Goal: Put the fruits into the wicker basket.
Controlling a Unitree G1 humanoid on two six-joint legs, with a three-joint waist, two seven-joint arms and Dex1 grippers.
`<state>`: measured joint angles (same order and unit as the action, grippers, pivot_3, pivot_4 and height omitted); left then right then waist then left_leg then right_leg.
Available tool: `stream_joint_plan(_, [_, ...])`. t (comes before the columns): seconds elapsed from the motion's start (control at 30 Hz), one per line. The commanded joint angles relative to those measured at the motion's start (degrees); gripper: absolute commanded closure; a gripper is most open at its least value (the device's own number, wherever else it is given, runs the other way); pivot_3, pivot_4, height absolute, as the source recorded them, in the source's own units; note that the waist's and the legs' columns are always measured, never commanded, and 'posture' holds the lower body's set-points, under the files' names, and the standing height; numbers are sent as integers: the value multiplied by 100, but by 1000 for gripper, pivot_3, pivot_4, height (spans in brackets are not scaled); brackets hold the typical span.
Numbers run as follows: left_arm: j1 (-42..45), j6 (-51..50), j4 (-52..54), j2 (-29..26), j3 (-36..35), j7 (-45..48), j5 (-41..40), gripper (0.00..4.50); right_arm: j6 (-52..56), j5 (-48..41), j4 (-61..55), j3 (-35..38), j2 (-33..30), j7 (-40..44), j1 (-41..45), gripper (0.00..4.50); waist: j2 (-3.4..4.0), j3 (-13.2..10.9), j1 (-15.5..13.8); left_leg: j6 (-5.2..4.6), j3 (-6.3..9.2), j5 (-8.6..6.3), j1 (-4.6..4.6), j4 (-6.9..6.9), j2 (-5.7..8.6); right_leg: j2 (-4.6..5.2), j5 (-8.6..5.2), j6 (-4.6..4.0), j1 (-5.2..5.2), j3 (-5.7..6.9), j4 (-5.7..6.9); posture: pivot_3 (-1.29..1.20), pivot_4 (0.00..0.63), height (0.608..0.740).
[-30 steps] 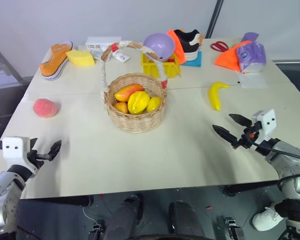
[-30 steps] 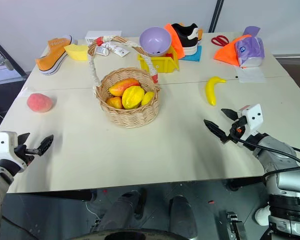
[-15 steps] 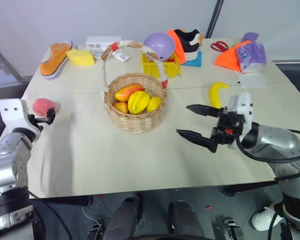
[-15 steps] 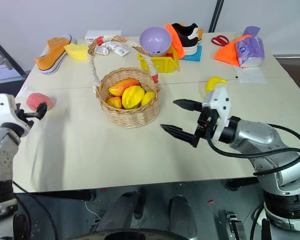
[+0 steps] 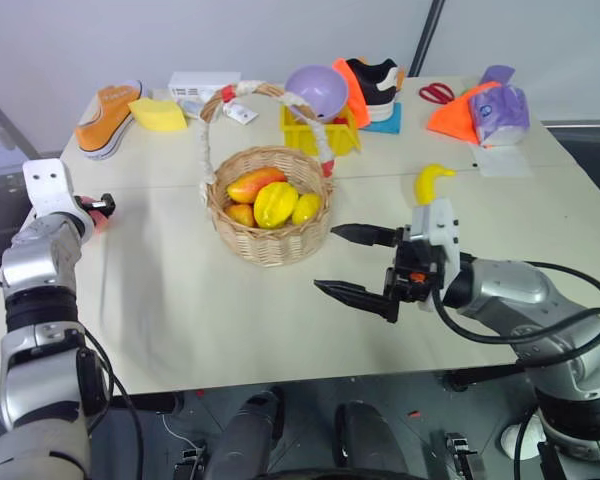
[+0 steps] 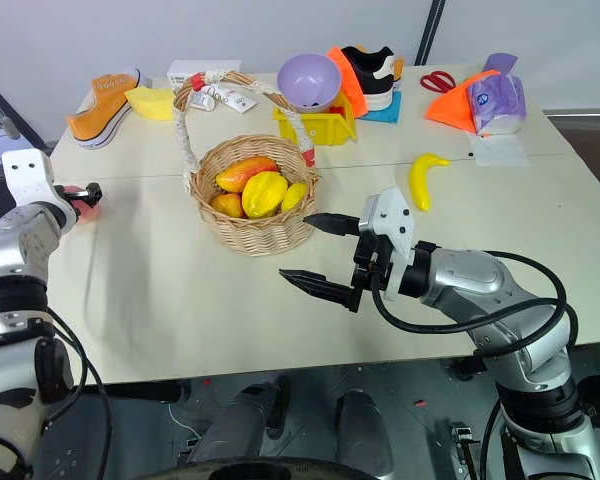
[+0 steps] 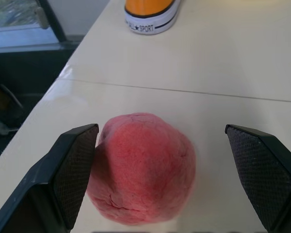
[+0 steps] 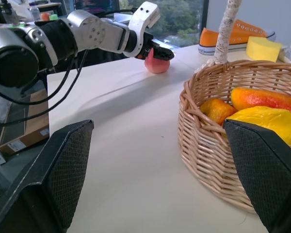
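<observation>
Since 1 second ago the left hand (image 7: pixel 155 184) has reached forward to the peach (image 7: pixel 141 167) at the desk's left edge, and the right hand (image 6: pixel 320 255) has swung left, from beside the banana (image 6: pixel 420 180) to the open stretch just in front and to the right of the wicker basket (image 6: pixel 250 225).

The desk (image 6: pixel 180 300) is a smooth cream surface with a seam running across it; its front half is bare, giving room around both arms.

The wicker basket is round, tan and woven, with a tall arched handle wrapped in white with red bands, and it holds 4 orange and yellow fruits (image 6: pixel 262 192).

The right hand hangs above the desk with its 2 black textured fingers spread wide, holding nothing and pointing left toward the basket's side.

The left hand's fingers stand wide on either side of the peach, one pad just beside its skin, the other apart.

The banana, curved and glossy yellow, lies on the desk's right half, well apart from both hands.

The peach is round, pink-red and faintly dimpled, resting on the desk.
</observation>
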<state>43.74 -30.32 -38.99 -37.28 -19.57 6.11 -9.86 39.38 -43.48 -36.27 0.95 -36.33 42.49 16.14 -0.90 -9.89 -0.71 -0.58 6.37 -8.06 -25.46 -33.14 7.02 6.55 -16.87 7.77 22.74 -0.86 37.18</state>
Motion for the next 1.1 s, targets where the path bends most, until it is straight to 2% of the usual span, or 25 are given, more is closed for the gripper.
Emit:
stream_joint_plan(0.03, [237,26,-383,-84,23,-88,102,0,-154,-4,-265,61,35,-73,-39,51,0,0,-4,0,0,0,0,-1,0,0,0,0,0,0,0,0,150,740])
stream_joint_plan(0.33, [374,2,-828,-184,-76,-219,62,0,-218,78,-279,18,-2,-132,-123,51,-1,1,-2,0,1,0,2,-3,2,1,2,3,-3,1,2,0,150,740])
stream_joint_plan(0.5, [290,-24,-780,-277,-164,-229,4,1490,-247,143,-198,-29,26,-117,-42,0,-3,2,1,0,1,0,2,-5,2,1,2,3,-4,1,2,0,150,740])
stream_joint_plan(0.63, [172,74,-461,-342,-144,-185,49,1619,-264,194,-151,-60,44,-89,18,0,-3,2,14,0,1,0,2,-5,2,1,2,3,-3,0,3,0,150,740])
stream_joint_plan(0.73, [-461,353,868,-467,-186,681,-252,1619,-276,221,-101,14,4,-63,81,0,-4,2,47,0,0,0,1,-3,0,0,2,3,0,-5,4,0,150,740])
stream_joint_plan(0.77, [-756,308,1483,-482,-321,1146,-584,1619,-276,214,-87,78,-32,-51,87,0,-4,2,66,0,0,0,0,-3,0,0,2,2,1,-7,4,0,150,740])
stream_joint_plan(0.87, [-1648,-293,3449,-527,-688,2593,-1982,1619,-284,172,-8,277,-156,19,72,0,-5,2,102,0,0,0,-6,-2,-2,2,2,0,3,-10,2,0,150,740])
stream_joint_plan(0.93, [-2374,-1265,4927,-776,-748,3490,-3273,1619,-324,215,120,402,-279,102,60,0,-5,2,133,0,-1,0,-7,-2,0,10,1,-2,-1,-9,-2,0,150,740])
stream_joint_plan(0.97, [-2631,-1549,5445,-914,-696,3764,-3648,1619,-346,241,193,449,-328,145,64,0,0,2,135,0,-1,0,-9,-2,-1,9,-2,-8,-1,-9,-7,0,150,740])
stream_joint_plan(1.03, [-2786,-1835,6070,-1085,-436,3918,-3963,1619,-418,320,354,505,-421,216,86,0,2,2,137,-3,-3,-2,2,-2,1,12,-12,-26,-9,-11,-8,0,150,740])
stream_joint_plan(1.1, [-2456,-1894,6277,-980,-35,3621,-3891,1619,-483,384,507,530,-467,265,130,0,14,5,115,-3,-2,-2,8,-1,-1,11,-15,-32,-15,-8,-6,0,150,740])
